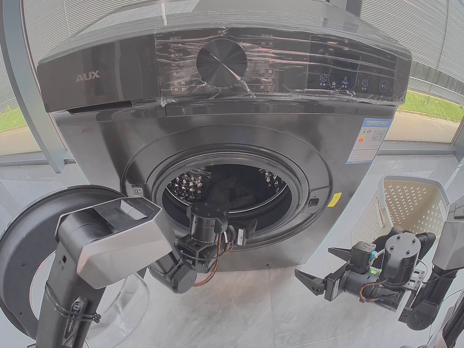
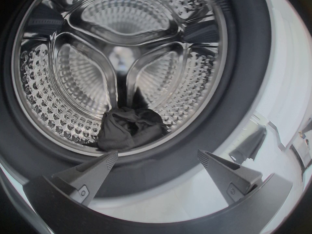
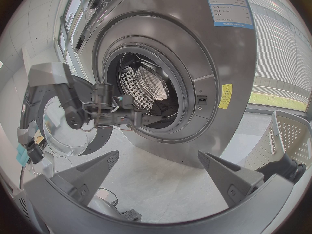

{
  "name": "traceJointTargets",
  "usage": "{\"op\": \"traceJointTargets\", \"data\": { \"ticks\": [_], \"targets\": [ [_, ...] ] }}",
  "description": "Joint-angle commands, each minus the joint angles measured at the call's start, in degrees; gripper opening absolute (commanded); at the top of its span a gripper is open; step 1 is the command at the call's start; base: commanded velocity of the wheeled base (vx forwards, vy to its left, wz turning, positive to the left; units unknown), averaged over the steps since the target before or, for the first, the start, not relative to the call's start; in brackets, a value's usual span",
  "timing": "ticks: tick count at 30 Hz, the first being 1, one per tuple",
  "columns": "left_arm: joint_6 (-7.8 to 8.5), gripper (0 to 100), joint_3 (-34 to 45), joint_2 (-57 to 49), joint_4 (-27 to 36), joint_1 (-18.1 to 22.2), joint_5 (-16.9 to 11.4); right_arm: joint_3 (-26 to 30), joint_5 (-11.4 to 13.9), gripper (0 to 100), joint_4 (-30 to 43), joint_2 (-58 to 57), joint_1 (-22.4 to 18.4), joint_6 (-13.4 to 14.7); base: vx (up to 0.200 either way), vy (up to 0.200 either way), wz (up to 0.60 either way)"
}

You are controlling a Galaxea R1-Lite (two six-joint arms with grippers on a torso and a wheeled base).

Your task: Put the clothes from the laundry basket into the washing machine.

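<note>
Your left arm bends low in the head view, left gripper (image 1: 247, 231) at the mouth of the washing machine (image 1: 270, 122); right gripper (image 1: 316, 263) hangs beside the laundry basket (image 1: 415, 204), 2 fingers (image 1: 309, 280) wide apart, empty. Left wrist view: fingers spread, empty, dark clothes (image 2: 130, 129) low in the drum (image 2: 81, 82). Right wrist view adds the swung-open door (image 3: 61, 140).

The washing machine (image 1: 104, 136) carries pale brand lettering (image 1: 87, 76) on its upper left panel. A blue-and-white energy label (image 1: 369, 140) with a QR code sits on the front, its print too small to read. A yellow sticker (image 1: 334, 199) lies beside the door opening. Faint icons mark the wrapped control panel (image 1: 355, 82).
</note>
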Motion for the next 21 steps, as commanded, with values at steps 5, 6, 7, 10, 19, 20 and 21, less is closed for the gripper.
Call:
{"op": "traceJointTargets", "data": {
  "ticks": [5, 6, 7, 10, 19, 20, 21],
  "targets": [
    [-0.56, 100, 29.92, -30.54, -6.55, -11.39, 0.19, 0.42, 0.01, 100, -0.03, -3.63, 0.11, -0.19, 0.0, 0.0, 0.0],
    [-0.65, 100, 32.11, -33.27, -6.55, -12.26, 0.28, 0.42, -0.08, 100, -0.03, -4.42, 0.2, -0.45, 0.0, 0.0, 0.0],
    [-0.65, 100, 34.66, -36.52, -6.55, -13.32, 0.37, 0.5, -0.26, 100, -0.03, -5.56, 0.38, -0.45, 0.0, 0.0, 0.0],
    [-1.18, 100, 40.2, -45.13, -6.64, -14.99, 0.72, 0.59, -0.96, 100, -0.03, -9.6, 1.17, -0.63, 0.0, 0.0, 0.0],
    [-6.28, 100, 53.38, -63.68, -6.02, -11.56, 1.86, 5.42, -4.65, 100, 0.67, -22.35, -0.77, 0.16, 0.0, 0.0, 0.0],
    [-6.63, 100, 54.26, -64.2, -6.11, -10.59, 2.04, 5.42, -4.74, 100, 0.76, -23.49, -1.65, 0.07, 0.0, 0.0, 0.0],
    [-6.89, 100, 55.67, -64.73, -6.64, -9.36, 2.12, 5.42, -4.65, 100, 0.76, -24.98, -3.49, -0.36, 0.0, 0.0, 0.0]
  ]
}}
